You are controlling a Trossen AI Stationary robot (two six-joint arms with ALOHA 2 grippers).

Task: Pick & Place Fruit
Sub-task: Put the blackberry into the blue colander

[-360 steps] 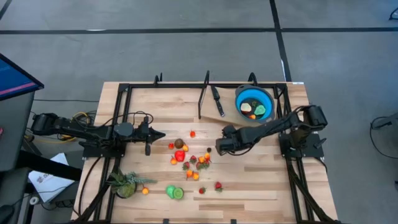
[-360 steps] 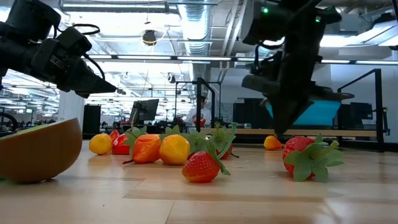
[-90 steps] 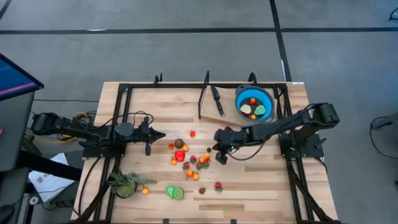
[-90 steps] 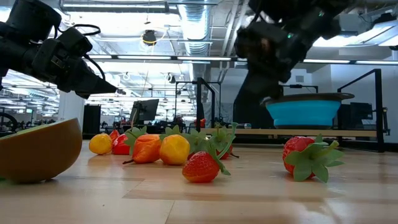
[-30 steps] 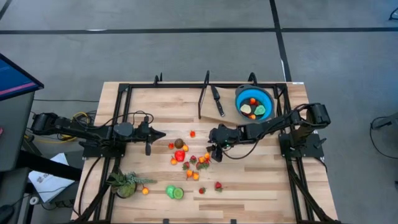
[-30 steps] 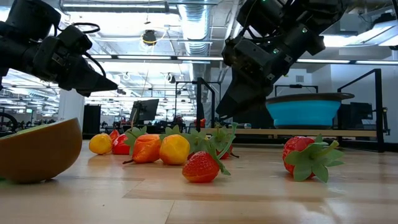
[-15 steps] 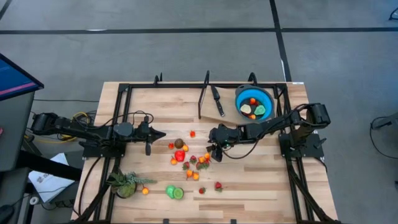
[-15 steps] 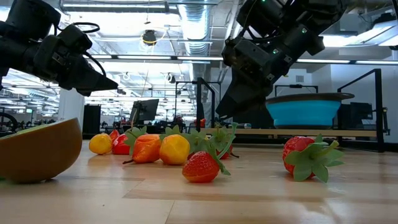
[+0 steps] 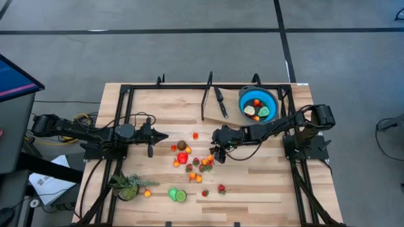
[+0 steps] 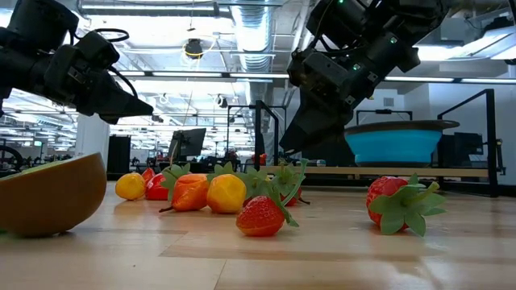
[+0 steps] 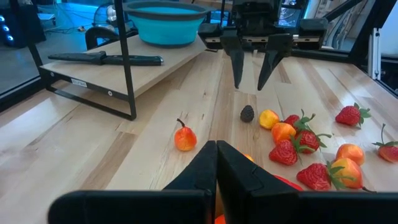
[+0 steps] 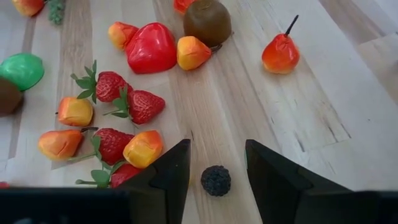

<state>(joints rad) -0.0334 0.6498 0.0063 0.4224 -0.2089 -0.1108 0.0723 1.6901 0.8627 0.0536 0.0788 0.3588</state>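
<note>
Pick step: the right gripper (image 12: 216, 163) is being held over a dark berry (image 12: 216, 180) at the fruit pile's (image 9: 192, 162) bowl (image 9: 257, 104) side, jaws parted, straddling it, nothing gripped. Next, judged: lowering and closing is called for. Left gripper (image 9: 163, 136) is being kept clenched, idle.

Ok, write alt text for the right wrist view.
The right gripper hangs open over a small dark berry on the wooden table. Ahead lie strawberries, orange fruits, a red pepper-like fruit, a brown kiwi and a stemmed pear.
</note>
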